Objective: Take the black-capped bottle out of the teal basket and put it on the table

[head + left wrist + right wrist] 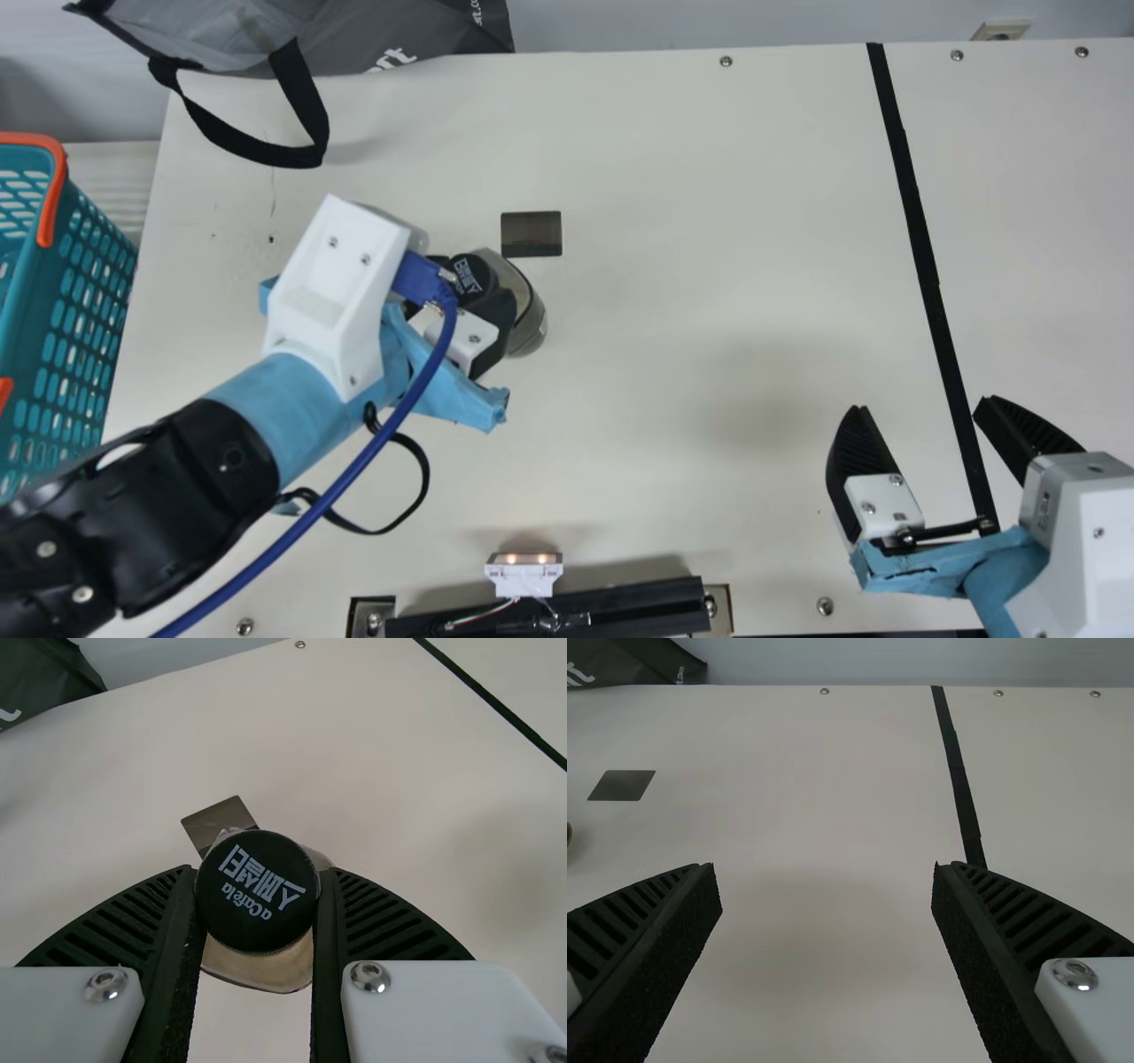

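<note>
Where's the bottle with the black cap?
The bottle is between the jaws of the left gripper. In the main view, it's left of the middle, just below the small dark square on the table.

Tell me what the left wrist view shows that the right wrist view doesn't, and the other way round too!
Left wrist view: the black cap with white writing on top, and the left hand squeezing in on both sides of the bottle.

Right wrist view: the right hand, wide open with nothing between its fingers.

Both: the cream table, the dark square, the black stripe and a bit of the grey bag. Maybe the bottle too, as a tiny sliver in the right wrist view.
</note>
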`<state>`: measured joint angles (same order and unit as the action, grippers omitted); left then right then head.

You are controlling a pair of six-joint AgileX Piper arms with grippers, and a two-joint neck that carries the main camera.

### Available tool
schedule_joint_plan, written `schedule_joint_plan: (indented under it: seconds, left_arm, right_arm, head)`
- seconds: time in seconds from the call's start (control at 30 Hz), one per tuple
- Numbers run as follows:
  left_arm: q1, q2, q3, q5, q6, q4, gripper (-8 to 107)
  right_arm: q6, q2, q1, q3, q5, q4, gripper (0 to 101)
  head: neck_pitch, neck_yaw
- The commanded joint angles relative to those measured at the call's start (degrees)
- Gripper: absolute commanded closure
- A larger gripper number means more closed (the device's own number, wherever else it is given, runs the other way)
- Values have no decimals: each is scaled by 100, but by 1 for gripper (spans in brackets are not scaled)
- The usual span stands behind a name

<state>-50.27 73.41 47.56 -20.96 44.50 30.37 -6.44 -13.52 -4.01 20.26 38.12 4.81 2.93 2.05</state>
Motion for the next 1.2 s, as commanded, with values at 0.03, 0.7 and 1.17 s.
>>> schedule_joint_plan:
  seconds: [0.03, 0.7, 1.17]
  left_arm:
    - [-61, 46, -14, 6, 102, 106, 99]
    - [-342, 277, -75, -41, 655, 667, 99]
    - [-382, 280, -159, -42, 862, 842, -8]
  right_arm:
    - [0, 0, 0, 0, 0, 0, 10]
    - [0, 0, 0, 0, 0, 0, 10]
    - [0, 0, 0, 0, -5, 0, 10]
  head:
    - [-21, -47]
    - [-21, -47]
    - [-21, -47]
